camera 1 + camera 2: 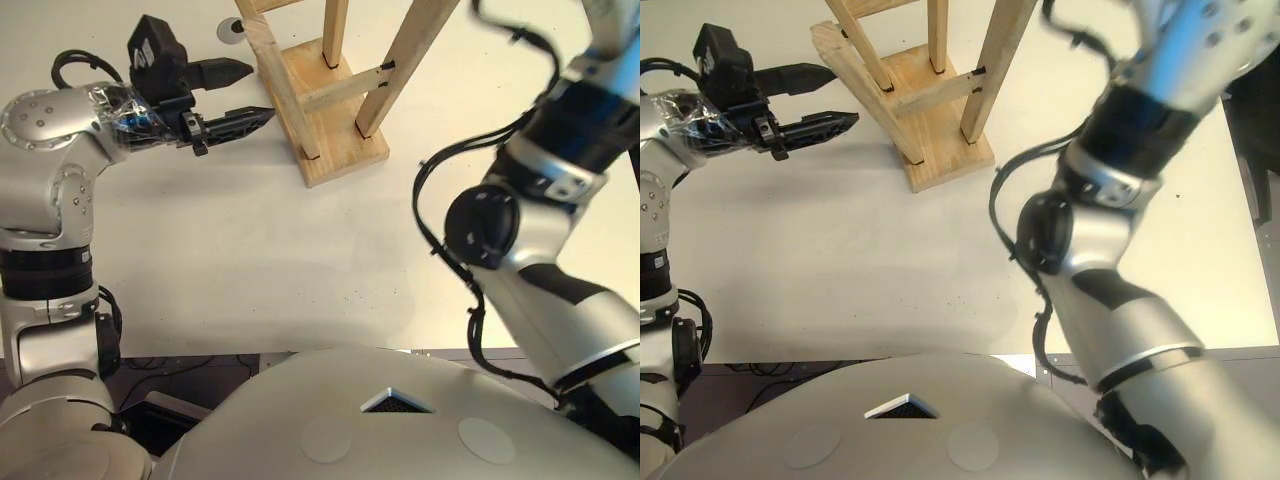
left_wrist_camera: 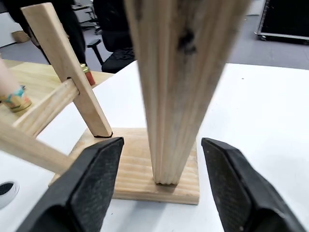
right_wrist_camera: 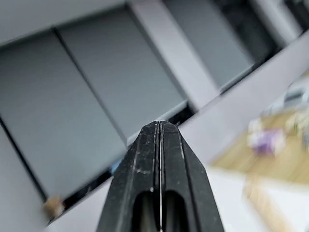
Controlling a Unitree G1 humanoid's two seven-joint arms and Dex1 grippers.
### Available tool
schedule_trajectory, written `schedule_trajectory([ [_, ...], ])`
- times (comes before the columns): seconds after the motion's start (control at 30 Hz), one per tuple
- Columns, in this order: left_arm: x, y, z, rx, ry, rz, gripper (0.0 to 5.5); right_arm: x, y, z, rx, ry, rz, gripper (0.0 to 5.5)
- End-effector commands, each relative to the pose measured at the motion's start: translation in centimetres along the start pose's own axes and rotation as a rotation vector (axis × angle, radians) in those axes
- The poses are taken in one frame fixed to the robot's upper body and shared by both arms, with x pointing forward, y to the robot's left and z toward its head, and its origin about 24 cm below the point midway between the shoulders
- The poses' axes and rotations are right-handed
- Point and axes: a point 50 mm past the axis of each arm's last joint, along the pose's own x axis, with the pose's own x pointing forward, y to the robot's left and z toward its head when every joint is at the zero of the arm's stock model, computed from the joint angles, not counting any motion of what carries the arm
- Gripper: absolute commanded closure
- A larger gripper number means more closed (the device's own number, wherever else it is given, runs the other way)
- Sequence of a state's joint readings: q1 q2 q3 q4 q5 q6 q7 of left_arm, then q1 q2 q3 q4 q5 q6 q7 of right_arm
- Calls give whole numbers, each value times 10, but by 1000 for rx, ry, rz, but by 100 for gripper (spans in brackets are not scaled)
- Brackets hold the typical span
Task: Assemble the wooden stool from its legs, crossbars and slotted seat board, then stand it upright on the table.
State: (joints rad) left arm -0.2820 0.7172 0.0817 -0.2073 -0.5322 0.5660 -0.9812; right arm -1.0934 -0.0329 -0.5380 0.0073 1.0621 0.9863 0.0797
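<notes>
Now | stool (image 1: pixel 340 150) seat-down on table (image 1: pixel 250 260) | left hand (image 1: pixel 259 90) spread, just beside its leg (image 1: pixel 281 92) | right hand (image 3: pixel 159 130) pressed together

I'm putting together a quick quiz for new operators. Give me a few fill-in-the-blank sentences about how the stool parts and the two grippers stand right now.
1. The seat board lies flat on the table, so the legs point ____.
2. The left gripper, close to the legs, is ____.
3. The right gripper is ____ and holds nothing.

Missing words: up; open; shut.
</notes>
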Motion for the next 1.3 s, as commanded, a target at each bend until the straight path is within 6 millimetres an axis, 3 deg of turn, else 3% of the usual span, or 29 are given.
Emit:
schedule_trajectory([
  [0.03, -15, -15, -11, -116, -52, 25, 284, -29, -42, 56, -59, -211, -200, 550],
  [0.13, -27, -21, -22, -171, -12, 49, 345, -50, -95, 44, -371, -118, -445, 550],
  [0.2, -31, -17, -37, -183, 80, 126, 372, -70, -136, 7, -756, 148, -592, 550],
  [0.27, -26, -22, -55, -190, 173, 163, 405, -98, -167, -44, -790, 358, -613, 550],
  [0.37, -18, -36, -67, -222, 224, 151, 445, -109, -176, -88, -745, 441, -552, 550],
  [0.53, 2, -59, -66, -236, 250, -13, 519, -111, -165, -129, -791, 607, -345, 550],
  [0.67, 16, -56, -64, -229, 225, -22, 519, -114, -152, -152, -776, 750, -211, 550],
  [0.73, 19, -43, -70, -194, 271, 41, 519, -117, -138, -167, -758, 846, -112, 550],
  [0.93, -16, -10, -87, -81, 443, 151, 519, -117, -90, -206, -654, 1003, 151, 550],
  [1.17, -12, 23, -88, 4, 450, 230, 519, -75, -30, -253, -618, 976, 396, 550],
  [1.23, -21, 22, -92, -17, 468, 213, 519, -75, -26, -255, -617, 972, 408, 550],
  [1.3, -37, 11, -95, -59, 479, 142, 519, -83, -41, -242, -628, 971, 331, 550],
])
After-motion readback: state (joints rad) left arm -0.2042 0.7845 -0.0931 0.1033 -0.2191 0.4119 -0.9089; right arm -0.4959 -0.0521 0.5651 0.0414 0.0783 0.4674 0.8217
